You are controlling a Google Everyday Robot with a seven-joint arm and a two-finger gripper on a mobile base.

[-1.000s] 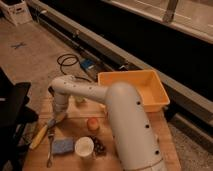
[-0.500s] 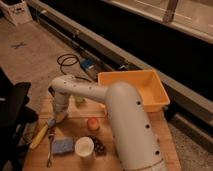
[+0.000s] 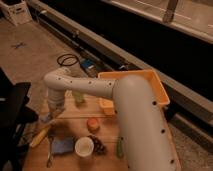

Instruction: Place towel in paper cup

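The towel (image 3: 63,146) is a small blue cloth lying flat near the front left of the wooden table (image 3: 75,116). The white paper cup (image 3: 84,146) stands upright just right of it, its mouth open upward. My gripper (image 3: 49,118) hangs at the end of the white arm (image 3: 80,85) over the table's left side. It is behind and to the left of the towel, apart from it and from the cup.
A yellow bin (image 3: 150,82) sits at the back right. An orange fruit (image 3: 93,124) lies mid-table, dark grapes (image 3: 99,145) beside the cup, a green item (image 3: 120,148) further right. A banana (image 3: 40,136) and a utensil (image 3: 50,150) lie at left, a green can (image 3: 78,97) behind.
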